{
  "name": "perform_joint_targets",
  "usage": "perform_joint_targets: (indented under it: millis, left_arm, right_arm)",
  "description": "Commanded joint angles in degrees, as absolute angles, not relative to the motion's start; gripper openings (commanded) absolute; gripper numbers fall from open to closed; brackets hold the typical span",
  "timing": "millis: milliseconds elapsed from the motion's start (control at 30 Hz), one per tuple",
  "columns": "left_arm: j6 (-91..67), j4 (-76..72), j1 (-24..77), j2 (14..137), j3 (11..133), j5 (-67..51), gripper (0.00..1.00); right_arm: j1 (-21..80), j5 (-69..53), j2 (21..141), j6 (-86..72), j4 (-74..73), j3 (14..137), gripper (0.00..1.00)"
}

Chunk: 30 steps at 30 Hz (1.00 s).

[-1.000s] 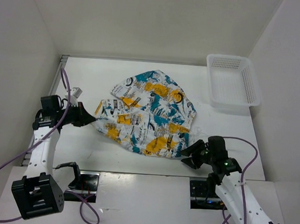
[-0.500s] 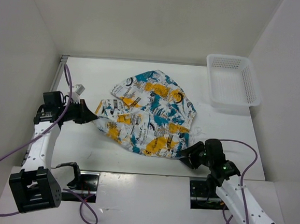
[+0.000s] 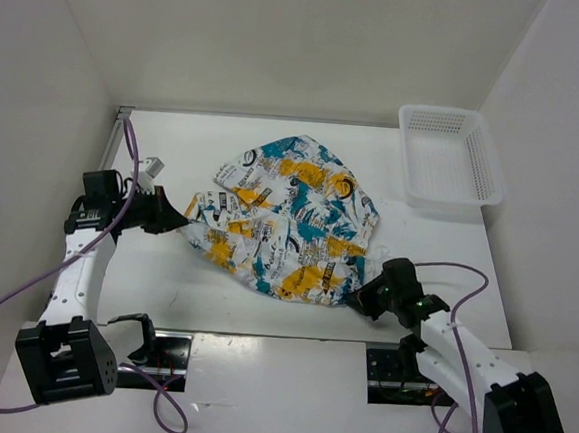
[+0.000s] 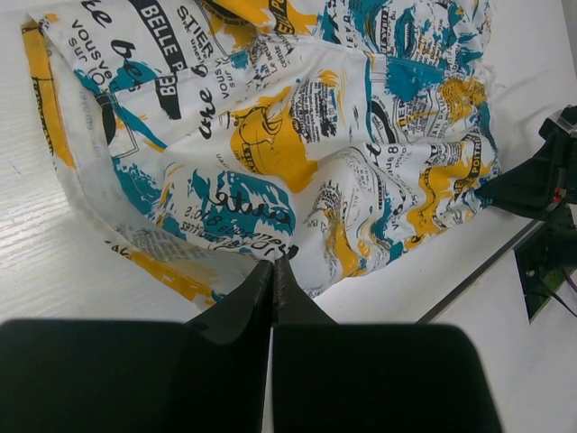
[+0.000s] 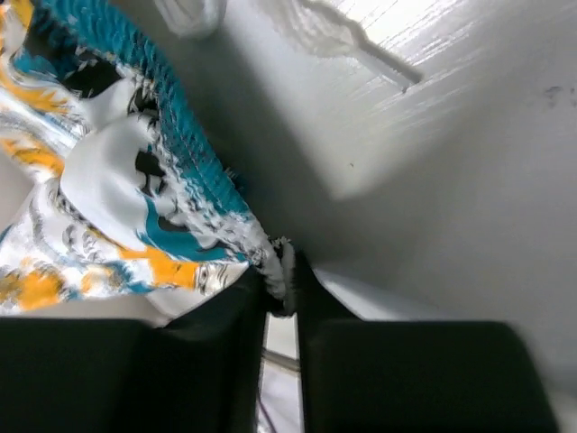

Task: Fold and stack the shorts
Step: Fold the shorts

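Observation:
The shorts (image 3: 284,226) lie crumpled and spread in the middle of the table, white with yellow-orange and teal splashes. My left gripper (image 3: 179,224) is at their left corner, jaws shut with the fabric edge pinched at the tips (image 4: 273,263). The printed cloth (image 4: 297,135) fills the left wrist view. My right gripper (image 3: 361,300) sits at the shorts' near-right edge. In the right wrist view a teal gathered edge of the shorts (image 5: 194,171) runs down between the jaws (image 5: 281,280), which are closed on it.
A white mesh basket (image 3: 493,177) stands at the back right of the table. A white cord end (image 5: 334,36) lies on the table beyond the right gripper. White walls close in the table on three sides. The right arm (image 4: 532,180) shows in the left wrist view.
The right gripper moved down onto the shorts' near-right edge and closed on it. The left gripper stayed shut on the left corner and shifted only slightly.

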<state>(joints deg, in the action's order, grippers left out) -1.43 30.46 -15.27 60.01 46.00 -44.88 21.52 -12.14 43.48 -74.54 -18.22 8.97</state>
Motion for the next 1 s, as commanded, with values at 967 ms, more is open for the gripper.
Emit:
perform_joint_targets:
  millis: [967]
  left_arm:
    - [0.0, 6.6, -21.8, 78.4, 110.8, -41.0, 0.00]
  right_arm:
    - [15.3, -4.2, 79.9, -32.7, -52.8, 126.4, 0.00]
